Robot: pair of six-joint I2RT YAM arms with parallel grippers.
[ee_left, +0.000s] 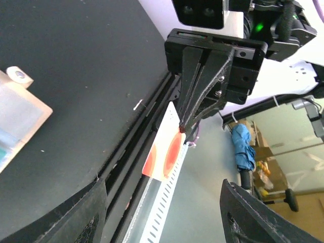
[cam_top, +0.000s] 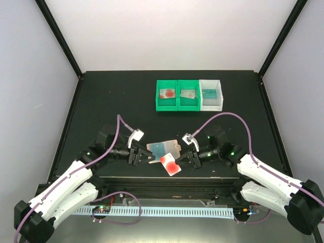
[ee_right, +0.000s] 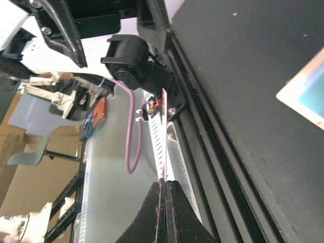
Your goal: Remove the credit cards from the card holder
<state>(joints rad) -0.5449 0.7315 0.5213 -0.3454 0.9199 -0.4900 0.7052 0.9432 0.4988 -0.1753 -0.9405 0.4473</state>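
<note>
The peach card holder (cam_top: 163,148) lies open on the black table near its front edge, its blue inner panel facing up. In the left wrist view one corner of the card holder (ee_left: 17,114) shows at the left. My right gripper (cam_top: 178,161) is shut on a pale credit card with red blotches (cam_top: 171,166), holding it over the table's front edge just in front of the holder. The right wrist view shows this card (ee_right: 164,136) edge-on between the closed right gripper (ee_right: 165,185). My left gripper (cam_top: 146,156) stands open and empty beside the holder, facing the held card (ee_left: 164,152).
Two green bins (cam_top: 176,103) and a white bin (cam_top: 211,104) stand side by side at the back centre, each with a card inside. A perforated cable rail (cam_top: 167,212) runs below the table's front edge.
</note>
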